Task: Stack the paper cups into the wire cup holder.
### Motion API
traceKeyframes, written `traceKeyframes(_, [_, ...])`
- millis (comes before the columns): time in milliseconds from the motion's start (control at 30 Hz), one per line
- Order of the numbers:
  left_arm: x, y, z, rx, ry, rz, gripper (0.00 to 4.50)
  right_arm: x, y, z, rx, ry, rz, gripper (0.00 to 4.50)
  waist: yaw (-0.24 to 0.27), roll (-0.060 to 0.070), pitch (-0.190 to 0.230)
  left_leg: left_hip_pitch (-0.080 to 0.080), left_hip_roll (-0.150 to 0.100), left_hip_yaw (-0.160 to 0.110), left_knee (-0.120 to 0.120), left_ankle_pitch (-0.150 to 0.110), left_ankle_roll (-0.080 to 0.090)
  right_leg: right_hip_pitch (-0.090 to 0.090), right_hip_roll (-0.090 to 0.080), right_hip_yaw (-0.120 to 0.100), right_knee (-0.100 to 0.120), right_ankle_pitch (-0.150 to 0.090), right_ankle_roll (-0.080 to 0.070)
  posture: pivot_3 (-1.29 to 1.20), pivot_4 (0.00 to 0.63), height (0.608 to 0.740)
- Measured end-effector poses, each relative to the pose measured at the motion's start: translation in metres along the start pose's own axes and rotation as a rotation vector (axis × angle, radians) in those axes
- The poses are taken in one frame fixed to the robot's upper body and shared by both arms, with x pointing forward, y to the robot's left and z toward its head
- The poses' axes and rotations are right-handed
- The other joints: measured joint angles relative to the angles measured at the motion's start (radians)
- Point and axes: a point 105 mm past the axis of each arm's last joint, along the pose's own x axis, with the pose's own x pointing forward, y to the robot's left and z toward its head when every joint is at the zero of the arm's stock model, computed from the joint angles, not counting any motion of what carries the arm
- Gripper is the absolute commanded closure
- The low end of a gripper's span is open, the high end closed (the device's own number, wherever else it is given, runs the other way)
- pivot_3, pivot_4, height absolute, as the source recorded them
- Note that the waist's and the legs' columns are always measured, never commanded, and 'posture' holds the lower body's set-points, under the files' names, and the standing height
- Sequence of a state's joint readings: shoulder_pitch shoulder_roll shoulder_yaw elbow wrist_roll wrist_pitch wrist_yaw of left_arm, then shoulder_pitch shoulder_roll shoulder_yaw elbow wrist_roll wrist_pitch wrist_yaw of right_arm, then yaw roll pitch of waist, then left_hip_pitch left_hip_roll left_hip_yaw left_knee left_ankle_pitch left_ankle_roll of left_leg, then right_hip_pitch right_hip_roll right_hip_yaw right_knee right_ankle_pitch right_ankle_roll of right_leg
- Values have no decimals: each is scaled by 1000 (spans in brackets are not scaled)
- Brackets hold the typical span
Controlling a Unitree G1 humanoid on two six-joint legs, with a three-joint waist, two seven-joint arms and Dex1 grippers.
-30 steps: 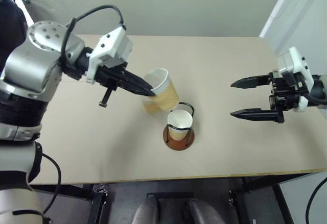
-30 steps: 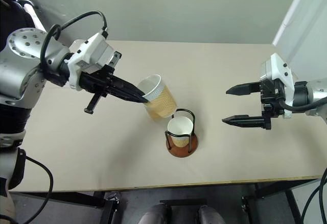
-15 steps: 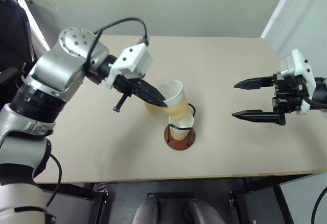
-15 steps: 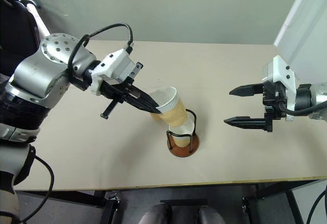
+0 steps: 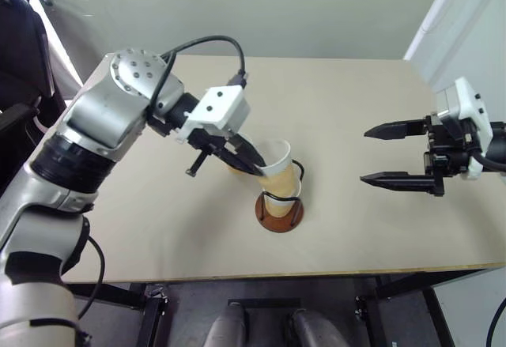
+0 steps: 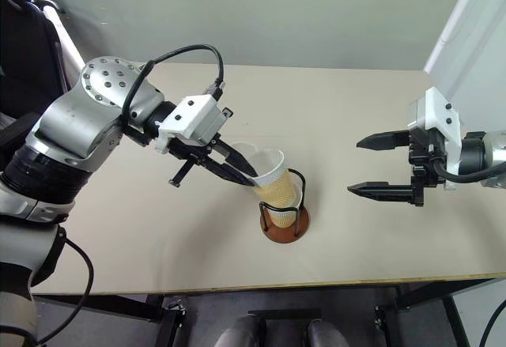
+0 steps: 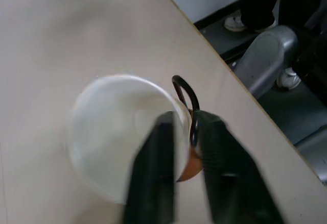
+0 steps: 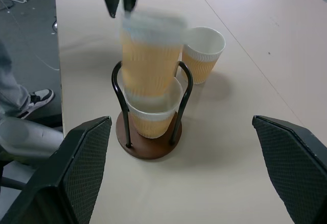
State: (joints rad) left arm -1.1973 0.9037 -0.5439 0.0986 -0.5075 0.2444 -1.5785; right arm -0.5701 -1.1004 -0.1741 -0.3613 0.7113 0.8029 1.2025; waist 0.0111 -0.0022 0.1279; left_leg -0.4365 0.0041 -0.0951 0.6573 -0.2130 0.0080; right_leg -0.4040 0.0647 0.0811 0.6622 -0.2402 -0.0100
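One paper cup [image 5: 278, 170] stands tilted in another paper cup [image 8: 153, 117], which sits in the wire cup holder [image 5: 278, 214] between its black arches. My left gripper [image 5: 254, 165] is at the upper cup's rim, its fingers [image 7: 153, 173] apart, one inside the rim and one outside; it is open. A third paper cup [image 8: 203, 53] stands upright on the table just behind the holder, partly hidden by the left gripper in the eye views. My right gripper [image 5: 364, 156] hovers open and empty well to the right of the holder.
The beige table [image 5: 158, 228] has its front edge a short way in front of the holder. A person's shoes [image 7: 235, 24] are on the floor beyond the table edge. A dark chair [image 5: 16, 47] stands at the far left.
My left gripper carried the cup right and down onto the cup in the holder. Its fingers have parted from the rim. The right gripper kept still.
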Motion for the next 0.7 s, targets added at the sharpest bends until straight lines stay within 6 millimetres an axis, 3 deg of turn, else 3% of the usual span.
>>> traceKeyframes(233, [9, 12, -6, 33, 22, 23, 113, 1, -2, 1, -7, -3, -2, 0, 1, 0, 0, 0, -1, 0, 7, -2, 4, 3, -1, 0, 0, 2, 3, 0, 150, 740])
traceKeyframes(333, [5, 17, 0, 28, -22, 56, 25, 3, -2, -1, -2, 4, 4, 0, 1, 0, 0, -1, -2, 0, 7, -3, 4, 2, -1, 1, 0, 2, 4, 0, 150, 740])
traceKeyframes(433, [-15, 26, -8, -57, -36, 155, 25, 3, -1, -1, -2, 6, 3, 0, 1, 1, 0, -1, -2, 0, 7, -3, 4, 2, -1, 1, 0, 2, 4, 0, 150, 740])
traceKeyframes(567, [-45, 34, -69, -242, 108, 341, 25, 4, 1, -5, 10, 15, 3, 0, 1, 4, 0, 0, -2, 0, 6, -3, 4, 2, -1, 1, 0, 2, 4, 0, 150, 740])
traceKeyframes(700, [-34, 31, -103, -326, 133, 350, 25, 4, 0, -4, 6, 12, 0, 0, 8, 3, 0, -4, -3, 0, 8, -3, 5, 0, -2, 2, -1, 3, 5, 0, 150, 740])
